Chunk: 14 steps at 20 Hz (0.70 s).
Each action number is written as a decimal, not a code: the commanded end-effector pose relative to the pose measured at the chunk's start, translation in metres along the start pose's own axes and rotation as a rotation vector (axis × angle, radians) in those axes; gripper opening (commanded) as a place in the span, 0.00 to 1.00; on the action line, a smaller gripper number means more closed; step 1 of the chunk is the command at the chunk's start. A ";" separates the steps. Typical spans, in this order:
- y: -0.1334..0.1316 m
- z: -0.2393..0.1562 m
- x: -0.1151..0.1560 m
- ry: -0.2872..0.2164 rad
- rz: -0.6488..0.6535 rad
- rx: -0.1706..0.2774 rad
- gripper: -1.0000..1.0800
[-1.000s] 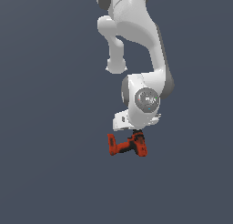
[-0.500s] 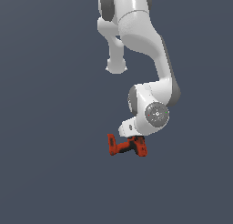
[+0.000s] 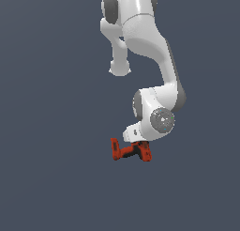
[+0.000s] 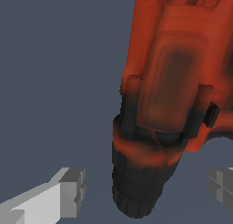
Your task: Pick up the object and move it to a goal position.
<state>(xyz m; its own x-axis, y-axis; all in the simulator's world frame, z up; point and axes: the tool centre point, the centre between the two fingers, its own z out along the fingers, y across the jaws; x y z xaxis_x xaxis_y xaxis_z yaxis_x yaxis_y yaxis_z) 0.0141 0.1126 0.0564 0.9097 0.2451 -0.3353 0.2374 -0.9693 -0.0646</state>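
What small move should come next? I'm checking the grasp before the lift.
Probably close the fingers. In the wrist view they stand apart on either side of the drill's black chuck, not touching it, and in the exterior view the gripper sits right above the drill.

Exterior view stands far off; wrist view hangs close above the drill (image 4: 168, 104).

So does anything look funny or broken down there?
Nothing looks broken. The drill lies on its side on the plain grey floor, not upright. The fingers sit open on either side of its black front end, not touching it yet.
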 end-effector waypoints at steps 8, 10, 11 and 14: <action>0.000 0.025 -0.001 -0.003 -0.001 0.000 1.00; 0.000 0.025 -0.001 -0.003 -0.001 0.000 0.00; 0.000 0.025 -0.001 -0.003 -0.001 0.000 0.00; 0.000 0.025 -0.001 -0.003 -0.001 0.000 0.00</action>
<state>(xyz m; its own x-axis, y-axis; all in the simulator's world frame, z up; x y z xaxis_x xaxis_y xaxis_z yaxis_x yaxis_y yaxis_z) 0.0048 0.1121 0.0333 0.9085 0.2464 -0.3376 0.2385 -0.9689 -0.0652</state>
